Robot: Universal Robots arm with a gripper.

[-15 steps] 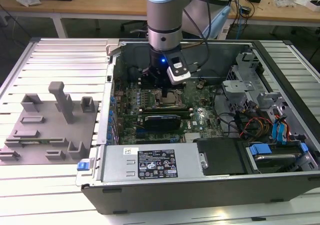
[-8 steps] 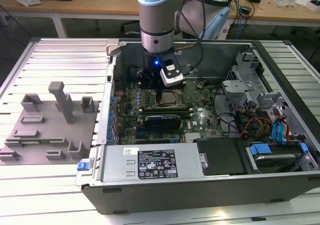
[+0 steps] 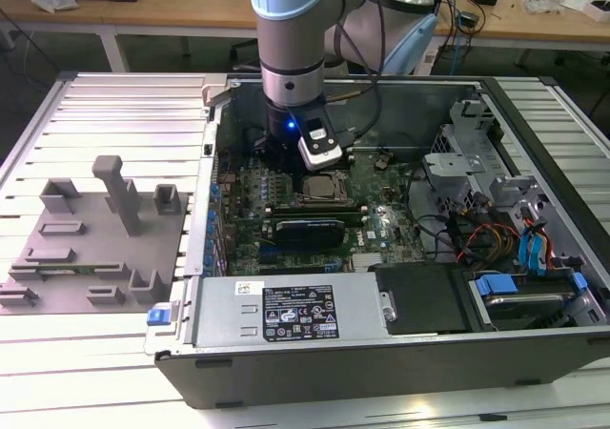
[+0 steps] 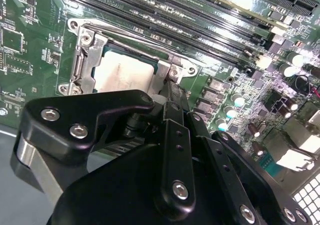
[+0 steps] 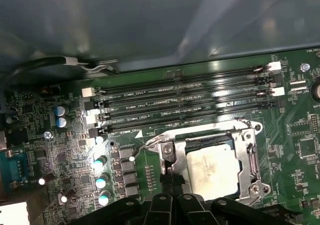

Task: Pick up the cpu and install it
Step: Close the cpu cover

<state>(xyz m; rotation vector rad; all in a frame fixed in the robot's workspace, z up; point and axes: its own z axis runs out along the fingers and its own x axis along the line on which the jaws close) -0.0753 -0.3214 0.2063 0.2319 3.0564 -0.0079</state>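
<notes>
The cpu (image 5: pixel 210 169) is a small square chip with a silvery top, lying flat inside the metal socket frame (image 5: pixel 251 157) on the green motherboard (image 5: pixel 60 150). It also appears in the second wrist view as cpu (image 4: pixel 122 72) and in the exterior view as cpu (image 3: pixel 319 192). My gripper (image 5: pixel 170 179) hangs low over the board at the socket's edge, beside the chip rather than over it. Its black fingers look shut together with nothing between them. In the second wrist view the gripper (image 4: pixel 172 94) reaches the frame's corner by a screw.
The board sits deep in an open computer case (image 3: pixel 381 353) with tall walls. Memory slots (image 5: pixel 185 105) run just beyond the socket. A power supply (image 3: pixel 291 315) lies in front, drive bays and cables (image 3: pixel 515 248) at the exterior view's right. Grey fixture blocks (image 3: pixel 95 248) stand outside.
</notes>
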